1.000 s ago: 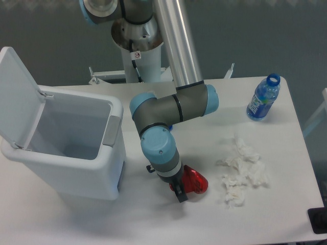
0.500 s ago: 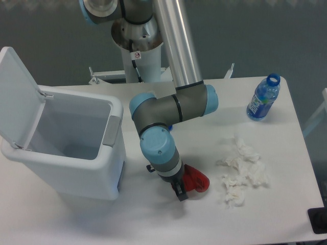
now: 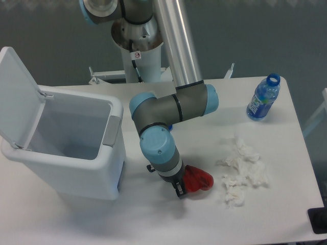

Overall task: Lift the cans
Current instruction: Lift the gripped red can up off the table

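To the gripper's left stands a white bin with its hinged lid swung up and open; what shows of its inside is bare pale wall and floor, though the near wall hides the lowest part. The gripper is low over the white table, and the crushed red can sits right against it on its right side, partly covered by the wrist. One dark finger shows at the can's near-left edge; the fingers seem set about the can, but whether they are clamped on it cannot be told. Just right of the can, near but apart, lie crumpled white tissues. Well beyond them, toward the table's far right corner, stands a blue-labelled plastic bottle, upright and capped.
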Robot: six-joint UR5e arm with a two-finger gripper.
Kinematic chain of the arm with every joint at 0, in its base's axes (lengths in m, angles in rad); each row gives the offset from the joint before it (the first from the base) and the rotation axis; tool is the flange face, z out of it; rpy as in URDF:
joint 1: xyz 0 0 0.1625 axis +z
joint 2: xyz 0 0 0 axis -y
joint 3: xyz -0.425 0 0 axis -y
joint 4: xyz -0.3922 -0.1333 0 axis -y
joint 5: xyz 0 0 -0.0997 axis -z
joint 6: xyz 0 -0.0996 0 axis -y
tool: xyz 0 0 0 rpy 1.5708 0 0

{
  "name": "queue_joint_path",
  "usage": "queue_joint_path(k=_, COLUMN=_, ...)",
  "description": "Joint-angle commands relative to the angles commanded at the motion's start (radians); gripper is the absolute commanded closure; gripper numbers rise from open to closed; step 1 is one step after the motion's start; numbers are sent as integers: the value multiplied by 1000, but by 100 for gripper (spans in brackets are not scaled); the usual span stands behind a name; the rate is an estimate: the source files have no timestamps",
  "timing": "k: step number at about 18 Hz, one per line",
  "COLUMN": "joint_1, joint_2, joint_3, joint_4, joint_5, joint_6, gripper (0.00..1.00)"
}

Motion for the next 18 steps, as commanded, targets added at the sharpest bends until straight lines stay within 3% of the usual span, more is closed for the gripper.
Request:
queue_joint_path(k=8, joint_1=0, joint_2=12, joint_3=8, joint_4=-3, joint_5=0, joint_6=-5, gripper=34)
queue_joint_path(k=16, joint_1=31, joint_2=123, joint_3=11, joint_4=-18, joint_5=-18, joint_6=-61, gripper=34)
queue_joint_path(k=18, joint_1=58, joint_2=158, joint_3=12, joint_4=-35, joint_5=-75, joint_6=-84, gripper=33)
